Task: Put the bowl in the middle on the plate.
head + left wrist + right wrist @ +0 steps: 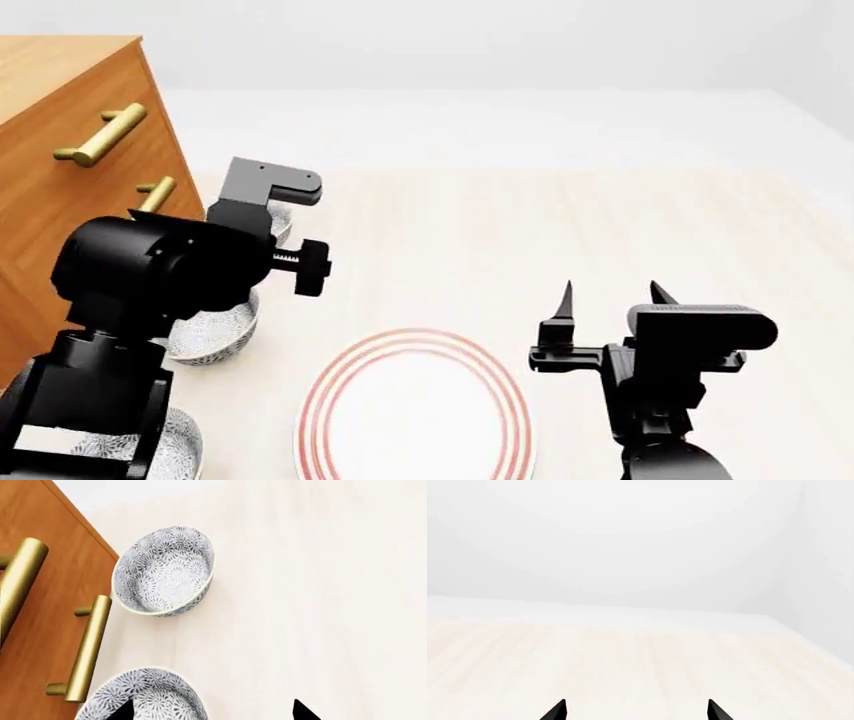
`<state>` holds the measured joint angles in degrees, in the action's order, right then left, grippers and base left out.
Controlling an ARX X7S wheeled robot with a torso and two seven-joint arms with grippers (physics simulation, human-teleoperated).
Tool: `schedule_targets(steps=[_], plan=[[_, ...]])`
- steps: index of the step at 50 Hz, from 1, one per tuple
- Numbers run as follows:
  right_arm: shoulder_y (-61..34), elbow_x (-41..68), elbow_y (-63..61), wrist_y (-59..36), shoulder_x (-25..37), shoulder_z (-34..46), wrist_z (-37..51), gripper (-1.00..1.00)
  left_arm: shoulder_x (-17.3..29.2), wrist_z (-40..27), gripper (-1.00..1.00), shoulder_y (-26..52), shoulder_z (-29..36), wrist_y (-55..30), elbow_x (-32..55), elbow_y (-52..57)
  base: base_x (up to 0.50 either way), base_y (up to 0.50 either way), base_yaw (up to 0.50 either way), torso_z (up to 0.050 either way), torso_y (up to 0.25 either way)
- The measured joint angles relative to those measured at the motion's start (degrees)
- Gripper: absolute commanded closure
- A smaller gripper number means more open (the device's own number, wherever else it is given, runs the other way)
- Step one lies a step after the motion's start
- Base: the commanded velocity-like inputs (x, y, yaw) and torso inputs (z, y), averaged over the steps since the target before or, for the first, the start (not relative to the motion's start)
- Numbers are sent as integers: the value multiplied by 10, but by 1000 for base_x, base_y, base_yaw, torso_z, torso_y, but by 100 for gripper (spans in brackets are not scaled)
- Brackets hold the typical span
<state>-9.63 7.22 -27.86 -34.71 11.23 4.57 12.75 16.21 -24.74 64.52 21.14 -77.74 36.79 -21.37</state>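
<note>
Three speckled bowls stand in a row beside the dresser. The bowl in the middle (214,338) (160,695) lies partly under my left arm (147,270). My left gripper (212,712) hovers open above it, one fingertip (124,711) over the bowl's inside, the other over bare table. The far bowl (163,572) lies ahead of that gripper; the near one (167,452) is at the head view's lower left corner. The red-ringed plate (315,400) lies flat, to the right of the near and middle bowls. My right gripper (614,295) (636,711) is open, holding nothing, right of the plate.
A wooden dresser (67,150) (47,610) with brass bar handles (88,650) stands along the left side, close to the bowls. Pale wooden tabletop (534,230) stretches away to a white wall.
</note>
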Motion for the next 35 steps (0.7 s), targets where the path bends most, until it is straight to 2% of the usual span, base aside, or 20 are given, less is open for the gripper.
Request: schedule_targets(steps=[18, 35], plan=[[2, 5, 4, 4, 3, 1, 6, -100, -4, 41, -100, 14, 32, 52, -19, -114, 0, 0, 0, 0, 0], [-1, 8, -1, -4, 8, 3, 14, -100, -25, 89, -100, 30, 70, 134, -56, -261, 0, 0, 0, 0, 0]])
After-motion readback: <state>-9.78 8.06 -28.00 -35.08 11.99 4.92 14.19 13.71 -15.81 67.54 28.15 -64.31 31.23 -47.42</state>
